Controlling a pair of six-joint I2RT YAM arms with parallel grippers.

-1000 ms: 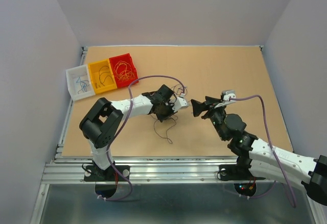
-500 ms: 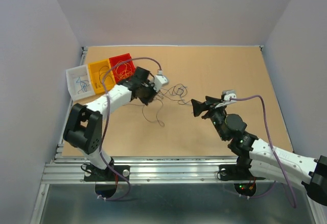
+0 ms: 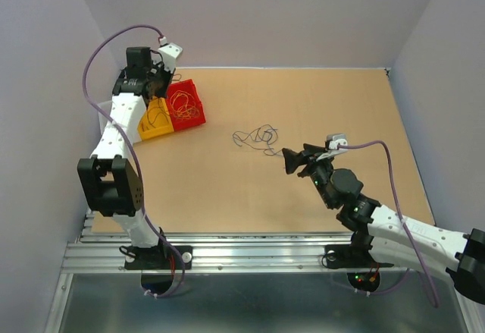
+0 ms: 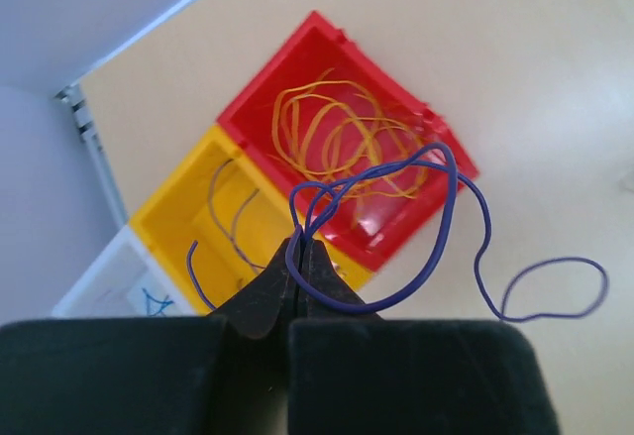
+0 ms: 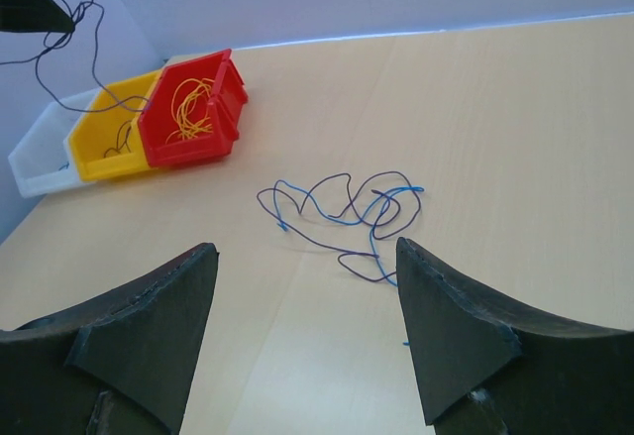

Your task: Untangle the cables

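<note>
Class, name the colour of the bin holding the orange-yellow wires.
The bin is red; left wrist view shows it best.

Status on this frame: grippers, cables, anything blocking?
Left gripper shut on one purple cable, above the bins. Right gripper open, short of tabletop tangle. Nothing in the way.

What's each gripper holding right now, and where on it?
Left gripper is shut on a dark purple wire, pinching it where several loops bunch together; the rest dangles free. Right gripper is open, holding nothing.

white links (image 3: 112, 137), black joints (image 3: 110, 185), lilac cords (image 3: 364, 146), black wedge-shaped tool fingers (image 5: 139, 326)
</note>
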